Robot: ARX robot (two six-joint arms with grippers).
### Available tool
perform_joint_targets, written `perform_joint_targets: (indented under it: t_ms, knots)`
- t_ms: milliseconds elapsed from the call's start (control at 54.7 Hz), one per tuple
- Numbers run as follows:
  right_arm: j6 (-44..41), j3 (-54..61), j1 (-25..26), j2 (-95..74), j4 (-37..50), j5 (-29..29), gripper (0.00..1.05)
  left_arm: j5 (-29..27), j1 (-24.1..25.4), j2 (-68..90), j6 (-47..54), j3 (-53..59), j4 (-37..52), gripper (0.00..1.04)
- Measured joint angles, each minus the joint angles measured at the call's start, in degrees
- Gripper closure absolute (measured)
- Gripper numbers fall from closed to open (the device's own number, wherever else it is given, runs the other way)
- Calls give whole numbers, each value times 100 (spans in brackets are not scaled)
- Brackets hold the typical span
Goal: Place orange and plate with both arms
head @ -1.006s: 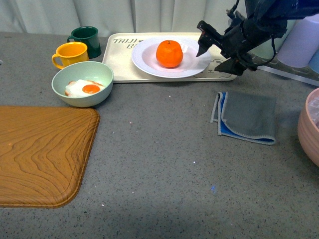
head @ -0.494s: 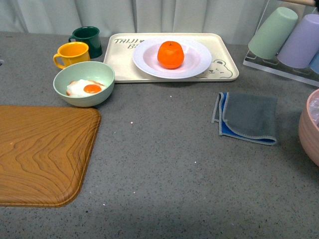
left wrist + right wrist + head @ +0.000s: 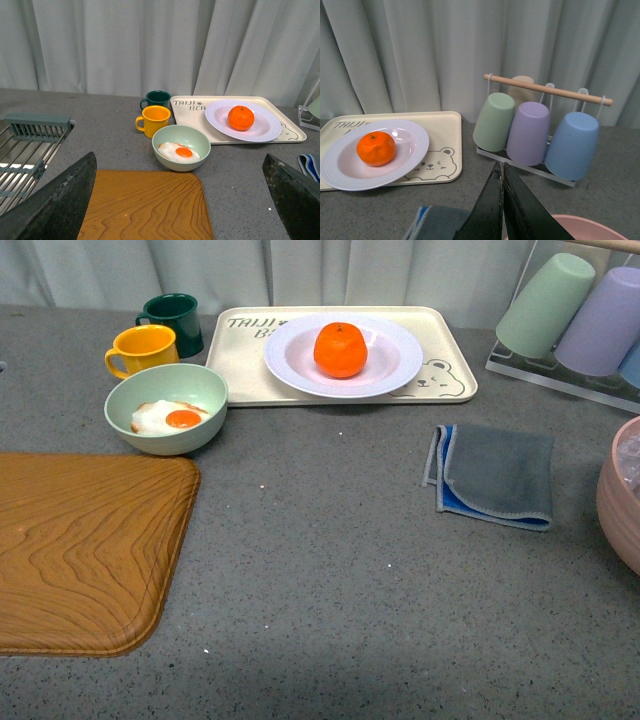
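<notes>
The orange (image 3: 340,349) is sitting in the middle of the white plate (image 3: 395,368), and the plate is resting on the cream bear tray (image 3: 445,375) at the back of the grey worktop (image 3: 330,550). A second ago the right arm was reaching in beside the plate. Now it is gone from the front view, so it has pulled away. I think that means the orange and the plate have been put down and the job is nearly finished, or already finished.

The right hand (image 3: 502,200) is pinched shut with nothing in it. Its two dark fingers are pressing together, up over the folded grey cloth (image 3: 495,473). The left hand (image 3: 180,200) is spread wide and holding nothing. Only its two dark fingertips (image 3: 55,210) are peeking in at the corners of its own camera, above the brown wooden tray (image 3: 85,550).

Near the plate, the pale green bowl (image 3: 170,435) is holding a fried egg (image 3: 165,418). A yellow mug (image 3: 143,348) and a dark green mug (image 3: 175,320) are standing just behind the bowl.

Some things are hard to see. The plate is covering part of the words on the bear tray. The pink bowl (image 3: 620,495) is cut off at the right edge. The cups (image 3: 530,132) on the rack are only partly showing from the front. I cannot see either arm from the front.
</notes>
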State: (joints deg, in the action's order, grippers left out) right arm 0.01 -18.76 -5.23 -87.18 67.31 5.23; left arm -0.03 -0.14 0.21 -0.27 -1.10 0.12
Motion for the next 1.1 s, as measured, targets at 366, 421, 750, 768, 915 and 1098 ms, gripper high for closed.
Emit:
perform_joint_targets:
  t_ms: [366, 421, 750, 768, 915, 1098]
  knots:
    - [-2, 1283, 514, 2153, -863, -494, 104, 2, 0, 0, 0, 0, 0, 7]
    - [-2, 1399, 514, 2476, -1080, -494, 104, 2, 0, 0, 0, 0, 0, 7]
    - [-2, 1718, 516, 3884, -2151, -514, 104, 0, 0, 0, 0, 0, 0, 7]
    - [-2, 1733, 516, 3976, -2227, -511, 104, 2, 0, 0, 0, 0, 0, 7]
    - [-2, 1801, 516, 4557, -2723, -514, 104, 2, 0, 0, 0, 0, 0, 7]
    - [0, 1845, 516, 5337, -3416, -514, 104, 0, 0, 0, 0, 0, 0, 7]
